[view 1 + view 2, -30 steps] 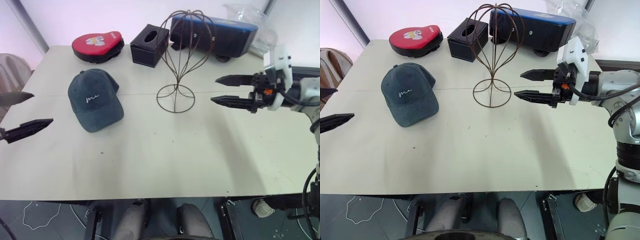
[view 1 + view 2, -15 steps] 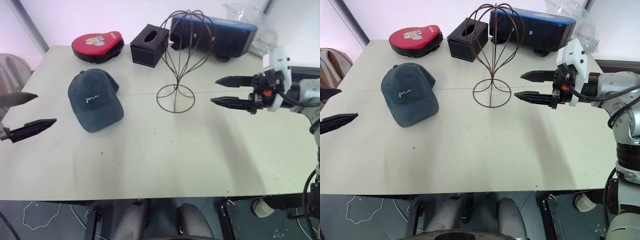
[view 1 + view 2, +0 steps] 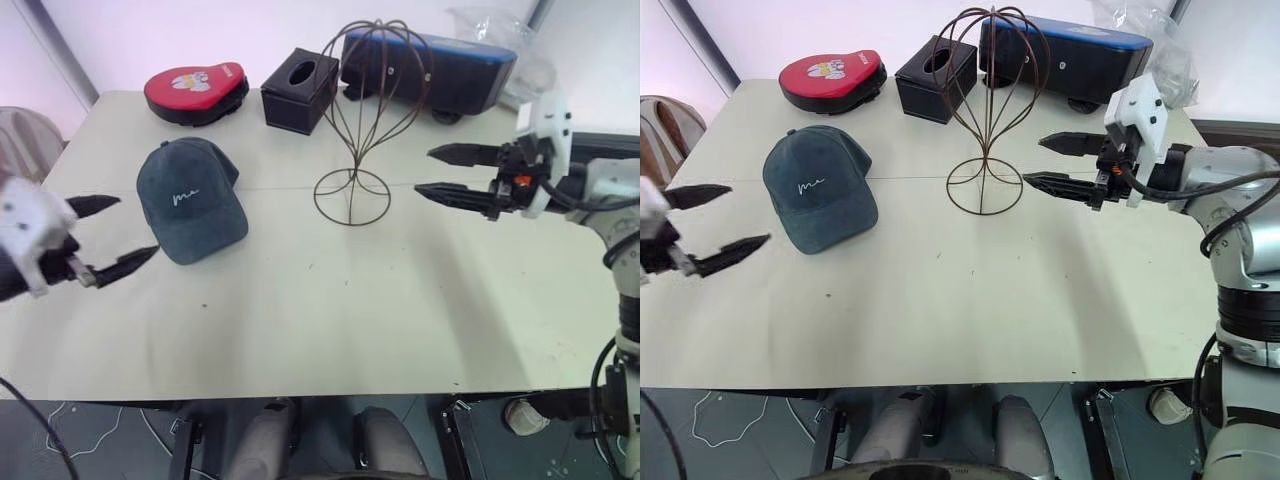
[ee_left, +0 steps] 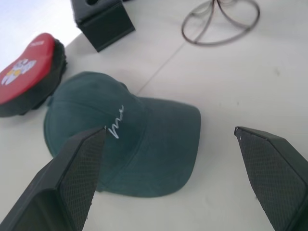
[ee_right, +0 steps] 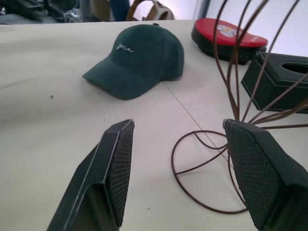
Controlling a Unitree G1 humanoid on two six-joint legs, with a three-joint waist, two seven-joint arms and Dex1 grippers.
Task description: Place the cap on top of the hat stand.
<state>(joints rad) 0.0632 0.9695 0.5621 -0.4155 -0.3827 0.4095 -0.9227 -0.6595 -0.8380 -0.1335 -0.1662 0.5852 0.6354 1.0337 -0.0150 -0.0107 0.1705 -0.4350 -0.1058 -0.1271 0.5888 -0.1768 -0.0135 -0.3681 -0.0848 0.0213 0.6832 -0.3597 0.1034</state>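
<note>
The dark teal cap [image 3: 190,200] lies on the table's left half, brim toward the front, white script on its front. The brown wire hat stand [image 3: 362,120] rises at the table's middle, its ring base [image 3: 352,196] resting flat. My left gripper [image 3: 112,234] hovers open just left of the cap, fingers pointing at it, nothing between them; the left wrist view has the cap [image 4: 125,134] lying ahead between the fingers. My right gripper [image 3: 440,172] is open and empty, just right of the stand's stem, pointing toward it.
A red-and-black pad [image 3: 195,92] and a black tissue box [image 3: 299,92] sit at the back left. A dark box with a blue top [image 3: 440,68] and clear plastic [image 3: 500,40] stand behind the stand. The table's front half [image 3: 330,320] is bare.
My left gripper has come in from the left edge toward the cap, dropping lower. The right gripper has barely shifted. Cap and stand stay put.
</note>
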